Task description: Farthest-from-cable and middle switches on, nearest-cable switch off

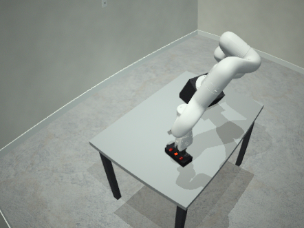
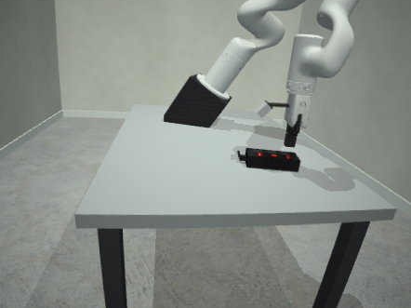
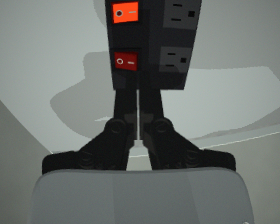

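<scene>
Black power strip [image 2: 271, 161] lying flat and right way up on grey table [image 2: 186, 183], right of centre in the exterior view, short cable stub [image 2: 240, 155] at its left end. Hovering just above the opposite end, clear of the casing: gripper [image 2: 290, 140], pointing straight down, fingers pressed together with nothing between them.

Seen from the wrist: fingertips at the near end of the strip, two rocker switches above them in the frame. Upper switch [image 3: 125, 12] glowing bright orange, likely the middle one and judged on. Lower switch [image 3: 125, 61] dull dark red, likely the one farthest from the cable and judged off. Third switch, nearest the cable, outside the wrist frame; too small in the other views to read its state.

Judged part-way: far switch probably done, middle switch probably left to press, near-cable switch to be checked and put off if lit. Then settling with no rocker moving.

Around: sockets [image 3: 181, 12] beside the switches, arm's black base block [image 2: 177, 113] well apart at the back of the table. Nothing between fingertips and the far switch. Risk: nudging the light strip sideways or clipping the neighbouring rocker.
</scene>
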`<state>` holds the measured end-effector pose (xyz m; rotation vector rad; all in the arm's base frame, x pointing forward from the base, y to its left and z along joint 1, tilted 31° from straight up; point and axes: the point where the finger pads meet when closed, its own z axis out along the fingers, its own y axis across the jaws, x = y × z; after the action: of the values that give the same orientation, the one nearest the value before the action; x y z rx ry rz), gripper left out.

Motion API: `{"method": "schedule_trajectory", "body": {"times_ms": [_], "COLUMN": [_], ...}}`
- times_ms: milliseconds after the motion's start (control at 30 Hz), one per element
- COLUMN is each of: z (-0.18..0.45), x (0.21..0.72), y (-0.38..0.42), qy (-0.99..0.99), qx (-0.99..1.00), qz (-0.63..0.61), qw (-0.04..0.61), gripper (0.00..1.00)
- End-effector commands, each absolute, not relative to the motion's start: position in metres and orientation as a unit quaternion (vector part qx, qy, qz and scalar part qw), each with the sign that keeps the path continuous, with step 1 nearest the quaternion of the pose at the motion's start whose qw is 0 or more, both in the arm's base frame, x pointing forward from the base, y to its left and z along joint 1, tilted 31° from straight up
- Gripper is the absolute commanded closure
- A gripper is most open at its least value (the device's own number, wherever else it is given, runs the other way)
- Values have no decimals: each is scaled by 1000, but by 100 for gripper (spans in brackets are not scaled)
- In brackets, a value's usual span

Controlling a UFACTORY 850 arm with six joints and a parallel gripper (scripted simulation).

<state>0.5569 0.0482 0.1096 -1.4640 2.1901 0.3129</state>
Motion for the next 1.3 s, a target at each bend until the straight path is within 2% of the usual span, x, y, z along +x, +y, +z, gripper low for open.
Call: {"method": "schedule_trajectory", "body": {"times_ms": [0, 1267], "z": [106, 88], "x": [559, 565], "y": [50, 59], "qy": [801, 801], "qx": [-535, -535], "qz": [114, 114], "qw": [243, 243], "gripper": [100, 100]}}
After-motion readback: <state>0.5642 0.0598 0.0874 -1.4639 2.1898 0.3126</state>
